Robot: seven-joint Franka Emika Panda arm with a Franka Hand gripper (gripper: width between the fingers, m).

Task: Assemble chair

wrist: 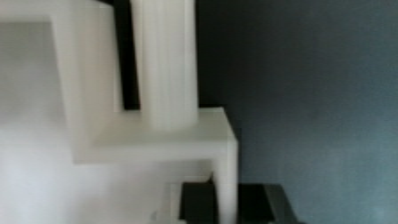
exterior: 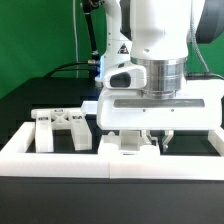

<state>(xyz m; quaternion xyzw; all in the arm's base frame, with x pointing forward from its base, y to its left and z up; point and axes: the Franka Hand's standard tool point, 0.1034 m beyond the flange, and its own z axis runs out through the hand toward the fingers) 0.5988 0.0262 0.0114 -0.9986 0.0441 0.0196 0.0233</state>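
Hand: the hand (exterior: 158,137) is held low over the black surface (exterior: 25,100) with its fingers brought almost together. Nothing can be made out between them, so it cannot be told whether a piece is pinched.
Piece at the hand: a white notched piece (exterior: 128,146) is seen just beside and below the hand, close against the low border wall (exterior: 60,158). Whether it is touched cannot be told.
Wrist view: the picture is filled by a blurred white blocky piece (wrist: 160,120) very near the hand. Its joints and edges are too soft to be read.
X-braced panel: the X-braced panel (exterior: 60,125) lies well apart from the hand, toward the exterior view's left, and no other piece is seen fitted to it.
Done so far: no standing chair is seen. The parts in view are spread as separate pieces, and no finished joint can be made out.
Left to do: nearly all of the assembly is judged to remain, since the pieces have yet to be brought together and pressed into one another.
Stage: the task is judged to be at an early point, with work centred on the piece under the hand.
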